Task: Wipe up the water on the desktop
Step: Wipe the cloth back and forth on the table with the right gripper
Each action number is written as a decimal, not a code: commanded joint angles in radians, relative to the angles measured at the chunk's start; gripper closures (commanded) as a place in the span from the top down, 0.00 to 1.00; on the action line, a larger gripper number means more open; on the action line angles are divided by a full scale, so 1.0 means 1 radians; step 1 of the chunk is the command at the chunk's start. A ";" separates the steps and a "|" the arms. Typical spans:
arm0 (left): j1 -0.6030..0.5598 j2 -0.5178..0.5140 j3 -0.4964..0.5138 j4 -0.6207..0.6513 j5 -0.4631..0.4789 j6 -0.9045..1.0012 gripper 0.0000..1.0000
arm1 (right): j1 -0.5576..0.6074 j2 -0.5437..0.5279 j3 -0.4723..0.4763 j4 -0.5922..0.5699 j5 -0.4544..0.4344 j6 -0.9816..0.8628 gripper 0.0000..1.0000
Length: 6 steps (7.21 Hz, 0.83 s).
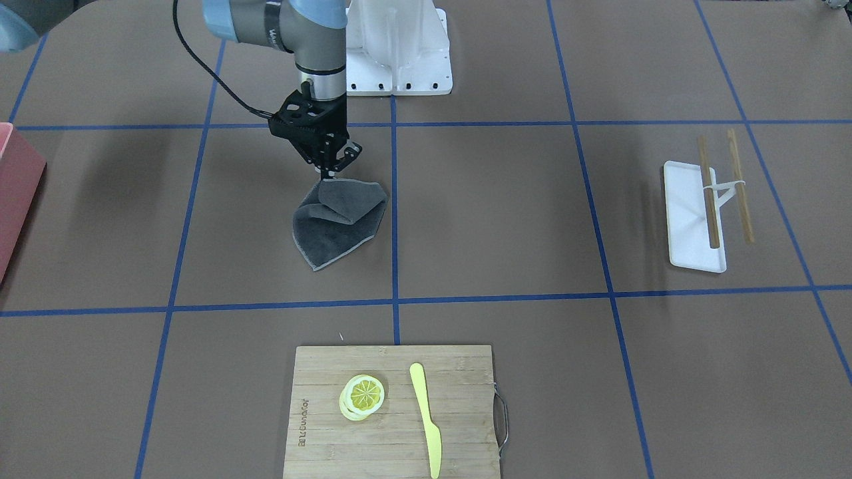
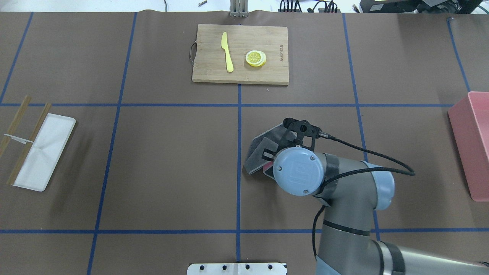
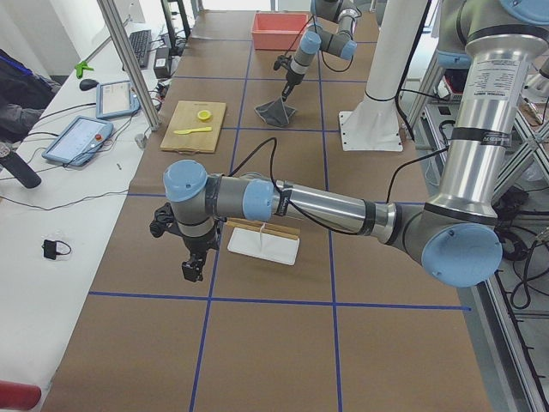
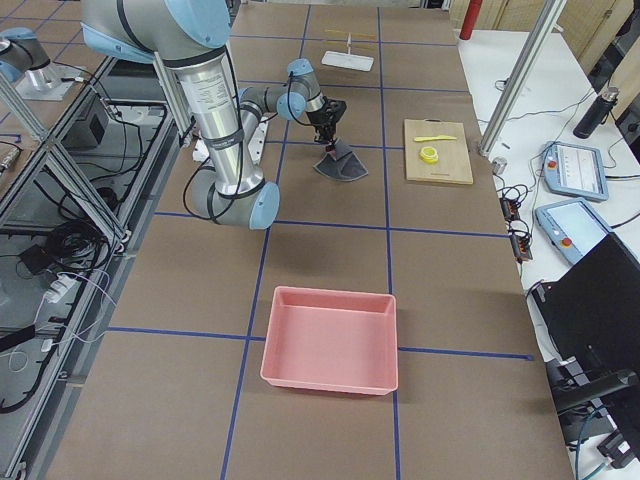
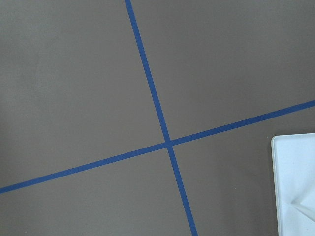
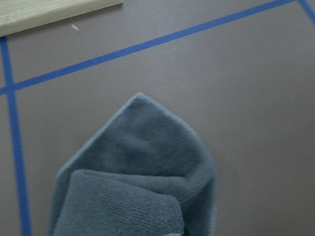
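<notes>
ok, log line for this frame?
right tool: shut on grey cloth | cloth: held up by one edge, lower end on desktop | left tool: away by white tray, state unclear

I watch the desktop [image 2: 168,168] from behind overhead and steeply from across, both views sharing the cutting board [image 2: 240,53] and grey cloth [image 1: 341,223], along it from either end, and closely from both wrists.

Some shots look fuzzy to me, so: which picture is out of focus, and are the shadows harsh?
Right wrist view: the grey cloth looks blurred. Left wrist view: the tape lines are crisp. Front-facing view: only faint, diffuse shadows on the desktop, no glare.
</notes>
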 commanded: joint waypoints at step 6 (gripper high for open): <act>-0.012 0.206 -0.090 0.000 -0.099 -0.049 0.98 | 0.373 -0.289 0.287 -0.137 0.291 -0.566 0.00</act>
